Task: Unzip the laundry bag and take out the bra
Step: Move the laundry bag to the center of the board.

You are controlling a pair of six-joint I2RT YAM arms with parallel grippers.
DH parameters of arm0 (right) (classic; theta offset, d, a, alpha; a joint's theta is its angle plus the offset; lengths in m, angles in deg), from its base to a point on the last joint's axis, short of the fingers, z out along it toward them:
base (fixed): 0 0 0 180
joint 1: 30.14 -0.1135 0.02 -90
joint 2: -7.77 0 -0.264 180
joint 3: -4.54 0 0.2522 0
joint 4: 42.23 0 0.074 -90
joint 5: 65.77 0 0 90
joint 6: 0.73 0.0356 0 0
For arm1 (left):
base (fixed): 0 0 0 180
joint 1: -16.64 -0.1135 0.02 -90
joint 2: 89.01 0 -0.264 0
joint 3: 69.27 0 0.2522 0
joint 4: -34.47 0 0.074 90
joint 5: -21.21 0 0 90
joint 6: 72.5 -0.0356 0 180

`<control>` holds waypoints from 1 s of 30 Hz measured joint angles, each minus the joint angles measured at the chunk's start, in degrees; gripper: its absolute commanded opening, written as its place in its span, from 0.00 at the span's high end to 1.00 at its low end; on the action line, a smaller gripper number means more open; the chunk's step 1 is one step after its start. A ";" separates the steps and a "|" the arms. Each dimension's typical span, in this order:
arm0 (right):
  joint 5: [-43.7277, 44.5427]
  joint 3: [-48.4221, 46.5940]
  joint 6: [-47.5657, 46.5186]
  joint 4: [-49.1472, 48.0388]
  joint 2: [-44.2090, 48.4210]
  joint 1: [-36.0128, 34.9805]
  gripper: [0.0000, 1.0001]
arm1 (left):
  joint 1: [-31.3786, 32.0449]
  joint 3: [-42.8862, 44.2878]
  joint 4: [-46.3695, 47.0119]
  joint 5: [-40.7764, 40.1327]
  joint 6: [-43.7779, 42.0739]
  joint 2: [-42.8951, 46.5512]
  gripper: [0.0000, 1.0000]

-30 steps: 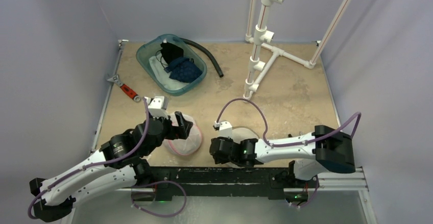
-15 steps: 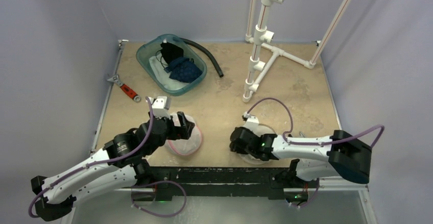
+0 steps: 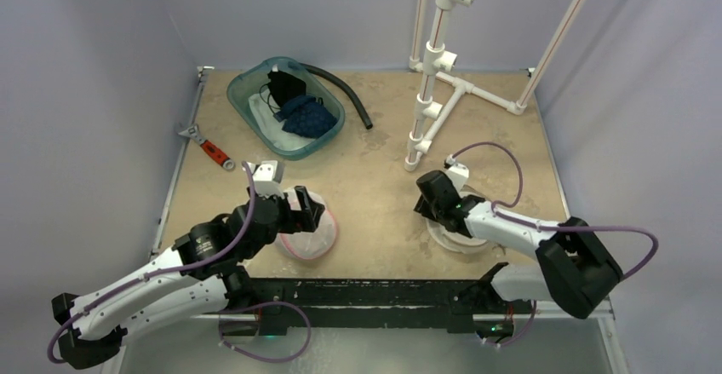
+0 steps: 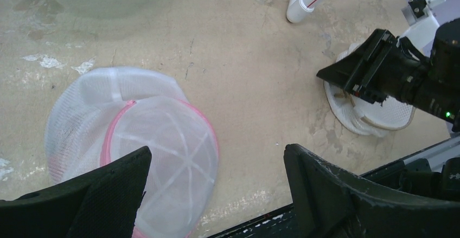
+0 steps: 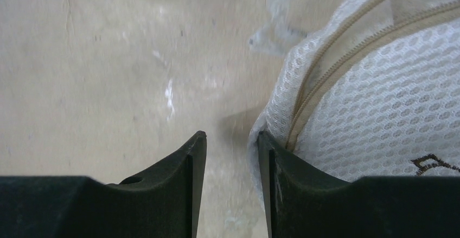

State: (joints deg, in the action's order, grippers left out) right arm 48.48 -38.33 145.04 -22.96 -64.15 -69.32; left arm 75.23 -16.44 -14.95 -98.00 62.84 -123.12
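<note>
Two mesh bags on your bench (image 3: 366,178): pink-trimmed bag (image 4: 135,135) beneath your left end effector (image 4: 217,154), spread wide; beige-zippered bag (image 5: 379,102) touching your right end effector (image 5: 231,136), slightly apart; teal tub (image 3: 243,106) holds dark clothes (image 3: 300,112).

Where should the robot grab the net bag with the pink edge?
Probably the pink edge, coming straight down from above. The net bag is a rounded dome lying flat, so its top gives nothing to pinch, while the edge is a thin seam. The open left gripper hangs over it.

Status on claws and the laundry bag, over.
Left claw wide open over laundry bag. Right claw part open, empty, beside white mesh piece. Nothing blocking.
</note>
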 measured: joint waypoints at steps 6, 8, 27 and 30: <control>-1.29 -5.07 -5.14 -3.32 -6.03 8.07 0.56 | 0.00 -0.02 -0.02 -0.04 0.37 -0.04 0.09; -1.44 -6.12 -6.29 -4.11 -6.60 9.64 0.55 | 0.00 -0.02 -0.09 -0.31 0.63 -0.04 0.09; -28.35 -2.93 -16.31 -10.71 22.21 5.88 0.43 | -0.02 2.27 -24.48 -15.74 32.61 -3.15 0.15; -34.40 2.62 -15.87 -13.18 25.53 4.39 0.44 | -0.02 1.51 -24.90 -14.01 35.82 -3.80 0.27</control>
State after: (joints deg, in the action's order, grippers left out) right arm 14.07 -35.70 129.17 -36.13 -38.62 -64.92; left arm 75.21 -14.94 -39.85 -112.01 98.66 -126.92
